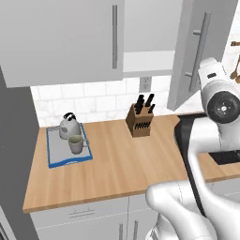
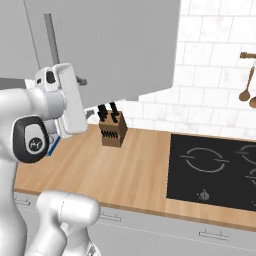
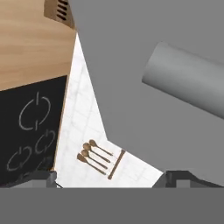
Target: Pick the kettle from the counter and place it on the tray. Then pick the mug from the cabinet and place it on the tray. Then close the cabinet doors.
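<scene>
The silver-grey kettle [image 1: 68, 125] and the grey-beige mug [image 1: 75, 144] both stand on the blue-rimmed tray [image 1: 55, 154] at the left end of the wooden counter [image 1: 122, 159]. Above it, the cabinet [image 1: 147, 60] shows its white shelf floor between the two doors. The right cabinet door [image 1: 187, 51] is swung out, its bar handle [image 1: 198, 52] beside my raised hand. In the hand view my gripper [image 3: 113, 180] is open, close to that grey panel [image 3: 131, 52], with the bar handle [image 3: 188, 85] above the right fingertip. The left door [image 1: 61, 40] hangs at upper left; how far it is shut is unclear.
A brown knife block [image 1: 139, 121] stands against the tiled wall mid-counter. The black stovetop [image 2: 215, 170] lies to the right, with wooden spoons [image 2: 246, 90] hanging on the wall above it. White drawer fronts [image 1: 79, 215] run under the counter.
</scene>
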### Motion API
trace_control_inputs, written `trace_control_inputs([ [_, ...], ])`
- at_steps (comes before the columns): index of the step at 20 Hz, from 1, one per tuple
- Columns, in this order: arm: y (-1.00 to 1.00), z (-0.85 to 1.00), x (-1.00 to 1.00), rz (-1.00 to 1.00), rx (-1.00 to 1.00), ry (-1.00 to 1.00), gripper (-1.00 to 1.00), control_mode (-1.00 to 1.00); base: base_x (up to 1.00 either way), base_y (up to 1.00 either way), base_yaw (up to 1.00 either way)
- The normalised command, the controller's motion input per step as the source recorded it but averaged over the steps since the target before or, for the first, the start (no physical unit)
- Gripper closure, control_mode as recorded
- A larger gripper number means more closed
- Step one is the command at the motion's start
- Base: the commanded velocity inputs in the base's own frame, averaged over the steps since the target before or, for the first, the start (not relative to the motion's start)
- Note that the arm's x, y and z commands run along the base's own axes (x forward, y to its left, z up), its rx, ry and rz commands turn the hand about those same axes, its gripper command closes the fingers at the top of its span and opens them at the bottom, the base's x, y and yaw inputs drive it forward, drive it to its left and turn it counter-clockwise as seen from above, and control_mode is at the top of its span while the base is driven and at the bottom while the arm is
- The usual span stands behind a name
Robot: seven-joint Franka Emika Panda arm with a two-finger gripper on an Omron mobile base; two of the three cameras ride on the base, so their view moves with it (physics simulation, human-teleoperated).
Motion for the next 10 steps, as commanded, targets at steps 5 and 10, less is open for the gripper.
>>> trace_control_inputs([
  [5, 0.67, 0.06, 0.78, 0.13, 0.02, 0.00, -1.00, -1.00, 0.00, 0.00, 0.00],
  [10, 0.56, 0.01, 0.79, 0.10, 0.03, 0.00, -1.00, -1.00, 0.00, 0.00, 0.00],
])
